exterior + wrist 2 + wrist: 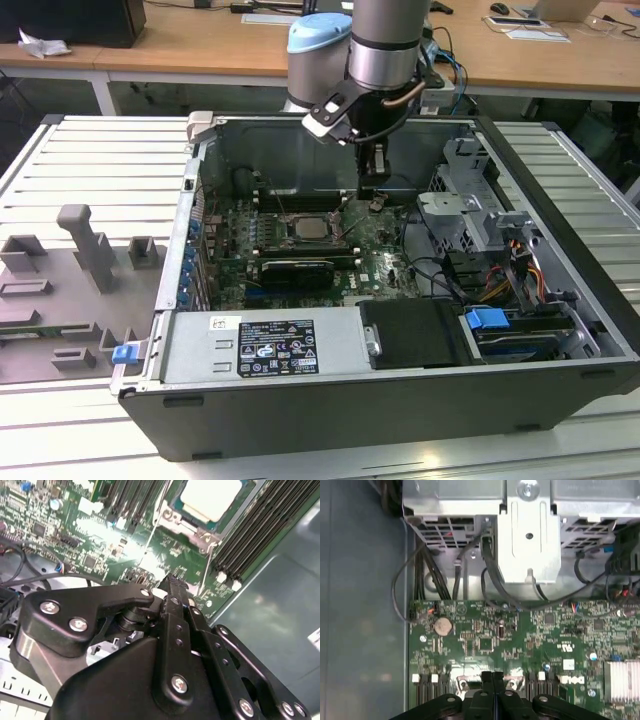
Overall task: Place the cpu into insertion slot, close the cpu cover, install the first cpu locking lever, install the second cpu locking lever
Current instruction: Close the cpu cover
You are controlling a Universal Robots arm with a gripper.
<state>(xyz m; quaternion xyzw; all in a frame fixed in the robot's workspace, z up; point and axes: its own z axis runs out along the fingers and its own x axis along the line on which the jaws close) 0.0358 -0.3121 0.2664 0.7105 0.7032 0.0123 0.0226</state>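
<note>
Exterior view: my gripper (374,200), fingers pinched together and empty, hangs just over the green board (385,265). At eight o'clock of it lies one cpu (305,228), a flat silver-grey square, seated in the one insertion slot (304,243) and framed by one thin metal cpu cover (197,522).

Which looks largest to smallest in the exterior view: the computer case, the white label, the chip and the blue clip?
1. The computer case.
2. The white label.
3. The chip and the blue clip look nearly alike. The clip sits closer to the camera, so I won't rank them.
</note>
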